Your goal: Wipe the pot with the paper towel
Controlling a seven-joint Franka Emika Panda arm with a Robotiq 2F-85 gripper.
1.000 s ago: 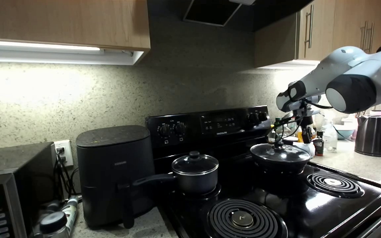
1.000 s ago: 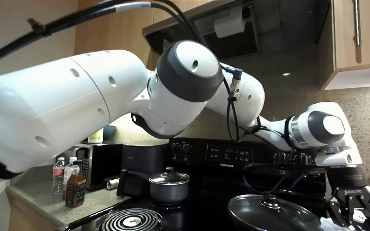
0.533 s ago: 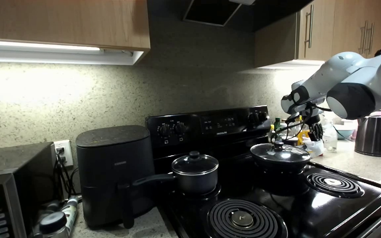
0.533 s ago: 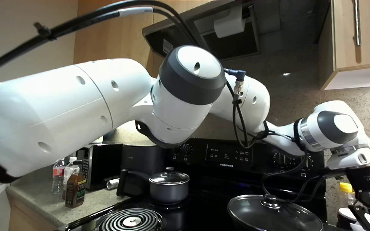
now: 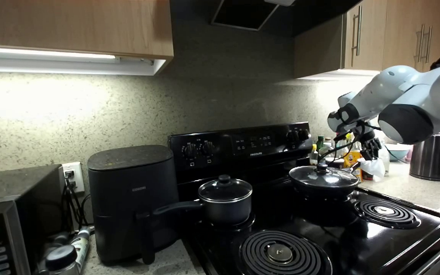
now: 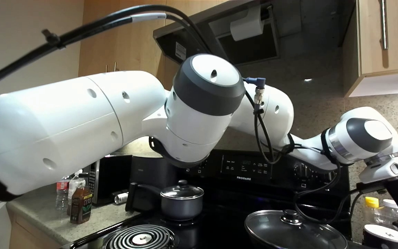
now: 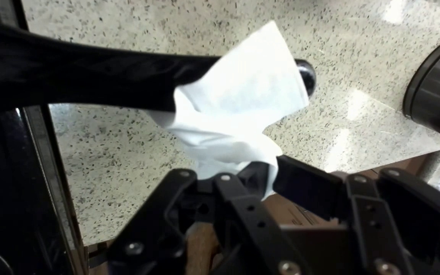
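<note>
A crumpled white paper towel (image 7: 239,99) hangs from my gripper (image 7: 274,177), which is shut on one end of it. The towel lies in front of the black handle (image 7: 128,76) in the wrist view; whether they touch I cannot tell. In an exterior view the gripper (image 5: 371,156) and towel (image 5: 373,168) are right of the lidded black pan (image 5: 323,177), near its handle. The pan (image 6: 294,230) also shows in an exterior view, where the gripper is largely cut off at the right edge. A small grey lidded pot (image 5: 225,200) stands on the back left burner.
Several bottles (image 5: 351,156) stand behind the gripper. A kettle (image 5: 430,156) stands on the right counter; its dark base (image 7: 439,88) shows in the wrist view. An air fryer (image 5: 134,202) is left of the stove (image 5: 361,244). A range hood (image 6: 216,31) hangs above.
The arm has moved right, away from the pan's lid, and the gripper has tilted. The towel has moved along in the gripper and now hangs by the pan handle. The pan has not moved.
</note>
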